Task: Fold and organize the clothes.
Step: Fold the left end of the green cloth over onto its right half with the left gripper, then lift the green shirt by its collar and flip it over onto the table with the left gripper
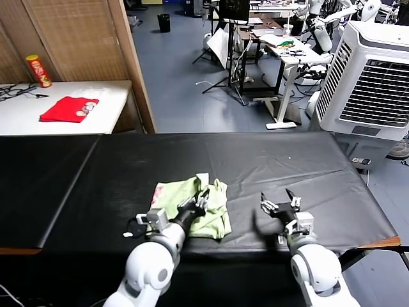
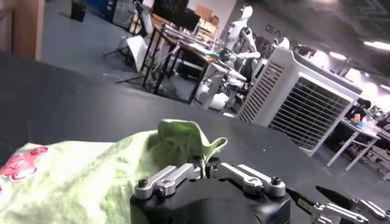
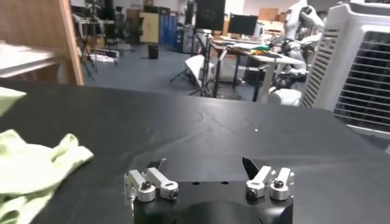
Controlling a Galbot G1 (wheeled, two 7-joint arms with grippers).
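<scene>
The pale green T-shirt (image 1: 195,206) lies bunched in a rough folded heap on the black table cover (image 1: 268,160), near the front edge and left of centre. The head view shows only a pink corner of its print at the heap's far left; the left wrist view shows the red-and-pink graphic (image 2: 21,163) plainly, along with a peak of cloth (image 2: 183,137) standing up just past the fingers. The right wrist view catches only the shirt's nearest edge (image 3: 36,173), well apart from that gripper.

The left gripper (image 1: 199,203) reaches forward over the shirt, its fingertips at the raised peak of fabric; whether they pinch it or are parted I cannot tell. The right gripper (image 1: 281,206) hovers over bare cover to the shirt's right, fingers spread wide and holding nothing.

Behind the cover, a white table (image 1: 96,118) carries a red cloth (image 1: 68,109) and a tall can (image 1: 38,70). A white air cooler (image 1: 370,89) stands at right, with desks beyond
</scene>
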